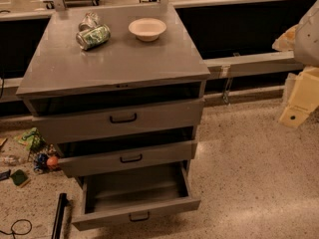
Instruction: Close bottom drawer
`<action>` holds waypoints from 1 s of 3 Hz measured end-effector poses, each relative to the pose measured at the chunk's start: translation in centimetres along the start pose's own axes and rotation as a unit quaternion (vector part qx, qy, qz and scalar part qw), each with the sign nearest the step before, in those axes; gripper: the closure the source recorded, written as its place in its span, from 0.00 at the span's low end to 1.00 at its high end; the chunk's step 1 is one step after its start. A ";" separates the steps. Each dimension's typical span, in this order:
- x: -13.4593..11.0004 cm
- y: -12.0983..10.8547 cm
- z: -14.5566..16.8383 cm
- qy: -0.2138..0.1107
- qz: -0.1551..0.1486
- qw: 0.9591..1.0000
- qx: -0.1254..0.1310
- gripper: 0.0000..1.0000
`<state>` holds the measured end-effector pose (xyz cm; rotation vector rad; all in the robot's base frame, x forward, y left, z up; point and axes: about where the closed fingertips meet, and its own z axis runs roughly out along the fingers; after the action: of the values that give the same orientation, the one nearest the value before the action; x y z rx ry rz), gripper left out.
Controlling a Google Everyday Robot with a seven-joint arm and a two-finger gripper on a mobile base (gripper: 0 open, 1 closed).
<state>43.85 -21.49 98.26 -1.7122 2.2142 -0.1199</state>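
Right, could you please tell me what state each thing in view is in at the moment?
bottom drawer: pulled far out, looks empty.
middle drawer: partly open.
top drawer: partly open.
green can: lying on its side on the cabinet top.
bowl: upright, looks empty.
gripper: at the right edge, apart from the drawers.

Before you the bottom drawer [137, 210] stood out furthest, under the middle drawer [159, 156] and top drawer [159, 116]. On the cabinet top [114, 61] a can [93, 36] lay left of a bowl [147, 29]. The gripper [301, 101] hung far right, well apart.
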 end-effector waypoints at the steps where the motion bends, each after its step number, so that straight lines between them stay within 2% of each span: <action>1: -0.1 0.1 0.3 -0.004 0.001 1.000 -0.001 0.03; 2: -0.5 0.6 2.0 -0.035 0.007 0.999 -0.009 0.25; 3: -2.5 3.4 9.5 -0.114 0.003 0.992 -0.051 0.56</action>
<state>44.24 -16.83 88.92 -1.6780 2.0883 0.1844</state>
